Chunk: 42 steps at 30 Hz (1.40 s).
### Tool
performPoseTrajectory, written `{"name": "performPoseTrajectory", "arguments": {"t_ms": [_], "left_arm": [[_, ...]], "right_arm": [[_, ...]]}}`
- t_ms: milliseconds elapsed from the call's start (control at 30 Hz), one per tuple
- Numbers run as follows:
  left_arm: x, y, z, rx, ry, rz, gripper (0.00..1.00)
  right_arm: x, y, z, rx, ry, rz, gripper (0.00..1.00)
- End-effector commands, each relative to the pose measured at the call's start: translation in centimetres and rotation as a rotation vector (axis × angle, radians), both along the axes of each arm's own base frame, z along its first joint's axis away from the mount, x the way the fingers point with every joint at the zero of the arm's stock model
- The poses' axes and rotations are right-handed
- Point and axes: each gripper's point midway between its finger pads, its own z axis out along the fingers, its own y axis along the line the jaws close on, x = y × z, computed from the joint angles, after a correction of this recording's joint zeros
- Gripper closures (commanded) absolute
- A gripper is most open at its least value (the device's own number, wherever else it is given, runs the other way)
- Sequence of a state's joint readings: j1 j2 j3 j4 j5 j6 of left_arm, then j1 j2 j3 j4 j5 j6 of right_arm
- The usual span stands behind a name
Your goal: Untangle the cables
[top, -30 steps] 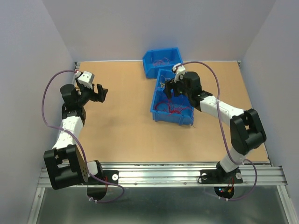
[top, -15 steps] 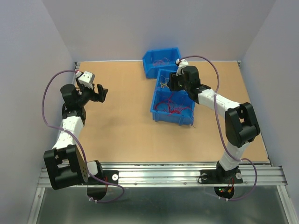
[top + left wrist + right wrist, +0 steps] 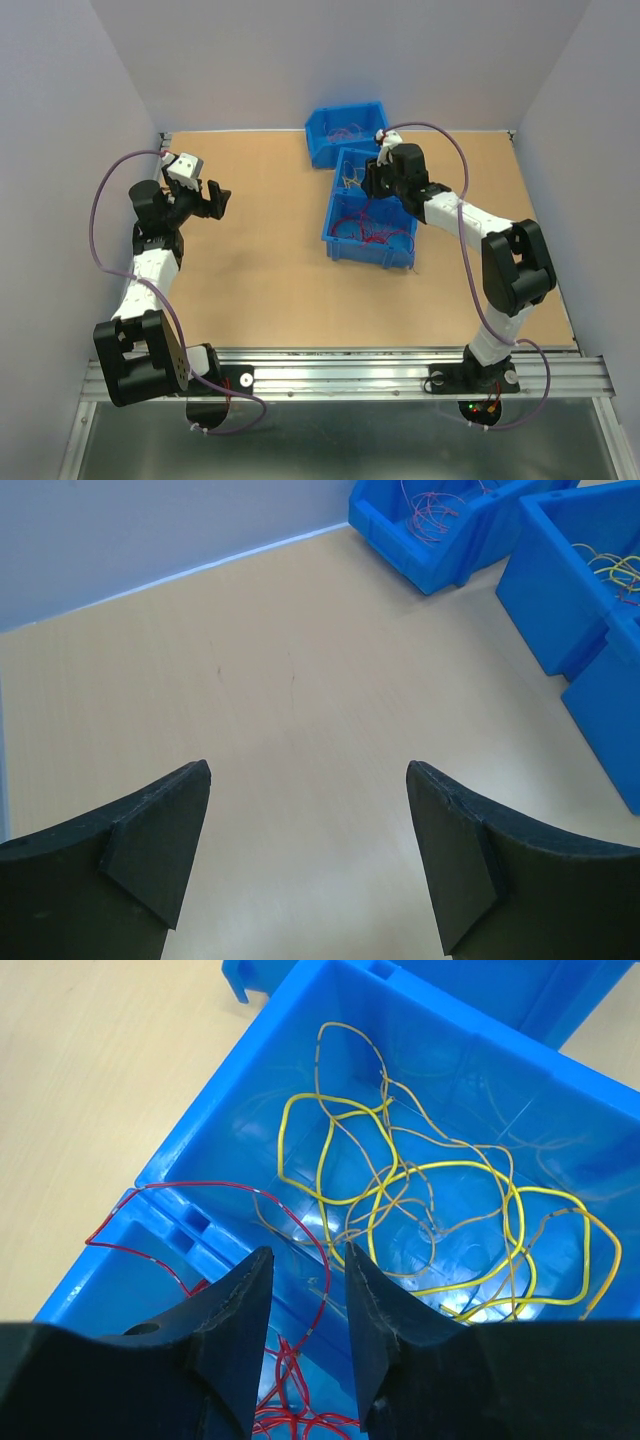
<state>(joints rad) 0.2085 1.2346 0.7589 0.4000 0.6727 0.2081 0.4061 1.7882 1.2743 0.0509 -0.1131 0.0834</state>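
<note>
Three blue bins hold the cables. The middle bin (image 3: 349,160) holds looping yellow and orange cables (image 3: 430,1175). The front bin (image 3: 396,251) holds a red tangle (image 3: 368,228). One red cable (image 3: 200,1186) loops over the wall between these bins and runs down between my right fingers. My right gripper (image 3: 308,1252) hovers over that wall, jaws a narrow gap apart, not pinching the cable; it also shows in the top view (image 3: 372,183). My left gripper (image 3: 308,770) is wide open and empty above bare table, far left of the bins, as the top view (image 3: 215,198) shows.
The back bin (image 3: 322,135) holds a few thin reddish cables (image 3: 430,505). The three bins touch in a row at the table's back centre. White walls close the left, back and right sides. A metal rail (image 3: 340,375) runs along the near edge.
My right gripper moved only a little, near the wall between the middle and front bins, and is still moving slowly. The left arm has not moved.
</note>
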Motion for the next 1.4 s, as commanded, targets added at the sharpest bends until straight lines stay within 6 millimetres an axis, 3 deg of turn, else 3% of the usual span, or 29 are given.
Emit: {"name": "performPoseTrajectory", "arguments": {"t_ms": [0,133,267,300,533,667,833,1067,1100,1133,1167,1200,1233,1333,1367], "left_arm": [[-0.3,-0.3,1.5,0.021,-0.06,-0.016,0.1],[-0.4,-0.4,1.5,0.021,-0.062,-0.019,0.1],[-0.4,-0.4,1.4,0.021,-0.057,-0.018,0.1],[-0.4,-0.5,1.4,0.021,-0.059,-0.021,0.1],[-0.4,-0.5,1.6,0.025,-0.064,-0.018,0.1],[-0.5,-0.7,1.5,0.022,-0.063,-0.025,0.1],[-0.6,-1.2,1.4,0.022,-0.061,-0.042,0.1],[-1.0,-1.6,1.5,0.029,-0.068,-0.049,0.1],[-1.1,-1.7,1.6,0.03,-0.07,-0.051,0.1],[-1.1,-1.7,1.5,0.032,-0.07,-0.048,0.1],[-1.1,-1.7,1.7,0.033,-0.073,-0.048,0.1],[-1.2,-1.8,1.7,0.035,-0.076,-0.052,0.1],[-1.2,-1.9,1.8,0.036,-0.078,-0.05,0.1],[-1.3,-2.1,1.8,0.036,-0.08,-0.055,0.1],[-1.4,-2.2,2.1,0.038,-0.087,-0.061,0.1]], "right_arm": [[-0.6,-0.3,0.1,-0.001,-0.001,-0.009,0.6],[-0.9,-0.3,-0.4,-0.003,0.011,-0.004,0.66],[-1.4,-0.1,-0.5,0.001,0.018,0.019,0.97],[-1.6,0.2,-0.2,0.007,0.012,0.043,1.0],[-3.1,1.0,3.2,0.05,-0.061,0.132,1.0],[-4.2,0.5,3.8,0.065,-0.09,0.124,0.99],[-6.0,-0.5,1.6,0.049,-0.049,0.102,1.0],[-6.3,-2.4,-2.0,-0.001,0.034,-0.01,0.99],[-6.1,-2.7,-2.6,-0.014,0.045,-0.029,0.99],[-6.0,-2.7,-2.7,-0.016,0.048,-0.036,0.92],[-5.7,-2.8,-2.3,-0.016,0.038,-0.042,0.74],[-5.6,-2.7,-2.1,-0.014,0.034,-0.041,0.68],[-5.6,-2.5,-1.2,-0.005,0.016,-0.029,0.61],[-5.7,-2.0,1.6,0.021,-0.039,-0.012,0.54],[-6.2,-2.0,3.8,0.042,-0.084,-0.011,0.43]]}}
